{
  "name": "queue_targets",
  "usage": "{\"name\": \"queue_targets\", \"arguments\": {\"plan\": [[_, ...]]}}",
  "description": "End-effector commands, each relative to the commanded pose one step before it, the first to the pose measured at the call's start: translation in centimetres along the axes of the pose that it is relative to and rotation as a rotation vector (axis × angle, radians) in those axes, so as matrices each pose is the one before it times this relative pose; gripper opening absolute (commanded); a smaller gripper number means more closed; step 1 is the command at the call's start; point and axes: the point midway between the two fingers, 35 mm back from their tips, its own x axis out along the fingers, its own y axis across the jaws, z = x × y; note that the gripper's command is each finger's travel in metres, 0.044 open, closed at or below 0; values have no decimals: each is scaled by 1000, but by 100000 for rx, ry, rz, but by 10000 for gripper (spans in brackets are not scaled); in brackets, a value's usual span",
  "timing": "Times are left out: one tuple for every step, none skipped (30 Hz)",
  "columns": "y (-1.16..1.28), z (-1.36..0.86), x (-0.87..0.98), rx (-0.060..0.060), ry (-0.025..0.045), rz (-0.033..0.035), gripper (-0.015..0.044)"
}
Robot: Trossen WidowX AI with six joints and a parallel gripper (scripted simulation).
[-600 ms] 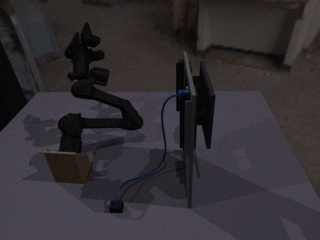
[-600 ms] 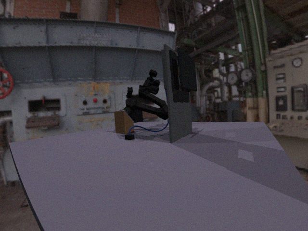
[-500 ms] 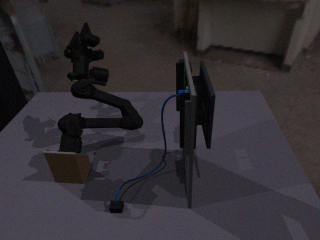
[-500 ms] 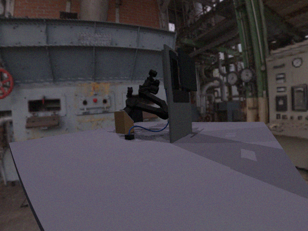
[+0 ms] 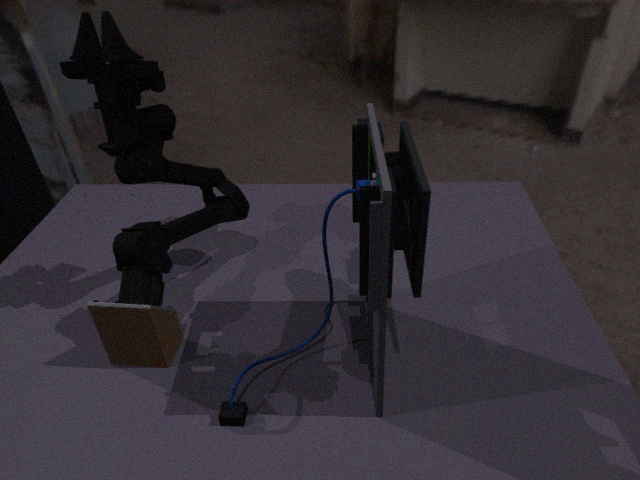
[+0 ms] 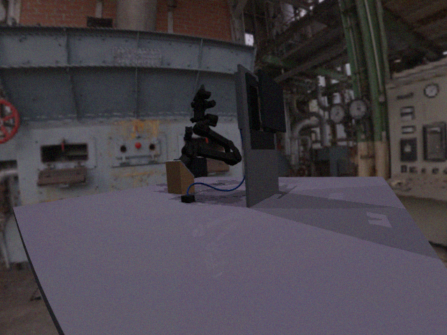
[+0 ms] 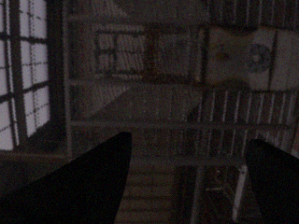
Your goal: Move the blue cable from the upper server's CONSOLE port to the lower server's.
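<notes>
Plug (image 5: 363,189) sits high against the upright panel (image 5: 379,248) (image 6: 262,173), on the panel's arm-facing side, well apart from the tool (image 5: 97,18) (image 7: 189,140), which points upward, half open and holding nothing. A sideways swing from there could snag the cable (image 5: 325,248) (image 6: 223,190), looping below the plug, or strike the panel's edge; a crooked approach could miss the tab.
</notes>
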Motion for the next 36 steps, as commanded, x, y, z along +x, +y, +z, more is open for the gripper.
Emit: {"name": "queue_targets", "arguments": {"plan": [[5273, -3576, 569, 5579, 9254, 22228, 239], [1286, -730, 299, 1290, 1611, 5357, 239], [1308, -678, 315, 1064, 1408, 5436, 239], [1350, -630, 333, 1026, 1200, 5561, 239], [1385, -580, 351, 982, 989, 5664, 239], [1418, -530, 370, 935, 779, 5757, 239], [1447, -480, 389, 886, 571, 5840, 239], [1474, -430, 408, 834, 366, 5915, 239], [1497, -380, 427, 780, 164, 5980, 239], [1518, -331, 447, 725, -35, 6037, 239], [1536, -283, 467, 669, -230, 6085, 239], [1551, -236, 487, 612, -421, 6125, 239], [1560, -189, 506, 553, -606, 6144, 239], [1574, -144, 527, 496, -788, 6184, 239], [1582, -100, 547, 439, -964, 6202, 239], [1587, -57, 567, 383, -1135, 6214, 239], [1590, -16, 587, 327, -1300, 6220, 239], [1590, 24, 607, 273, -1459, 6219, 239], [1589, 61, 626, 220, -1613, 6214, 239], [1585, 98, 646, 170, -1760, 6203, 239], [1580, 132, 665, 122, -1902, 6187, 239], [1573, 164, 683, 77, -2037, 6166, 239], [1561, 194, 700, 35, -2162, 6130, 239], [1552, 222, 718, -4, -2286, 6104, 239], [1240, 197, 599, -29, -1929, 4899, 239], [736, 125, 372, -28, -1192, 2928, 239], [244, 42, 127, -11, -403, 974, 239], [0, 0, 0, 0, 0, 0, 239], [0, 0, 0, 0, 0, 0, 239], [0, 0, 0, 0, 0, 0, 239], [0, 0, 0, 0, 0, 0, 239], [0, 0, 0, 0, 0, 0, 239], [0, 0, 0, 0, 0, 0, 239], [0, 0, 0, 0, 0, 0, 239], [0, 0, 0, 0, 0, 0, 239], [-23, 38, 178, -6, 4, 4, 239]]}}
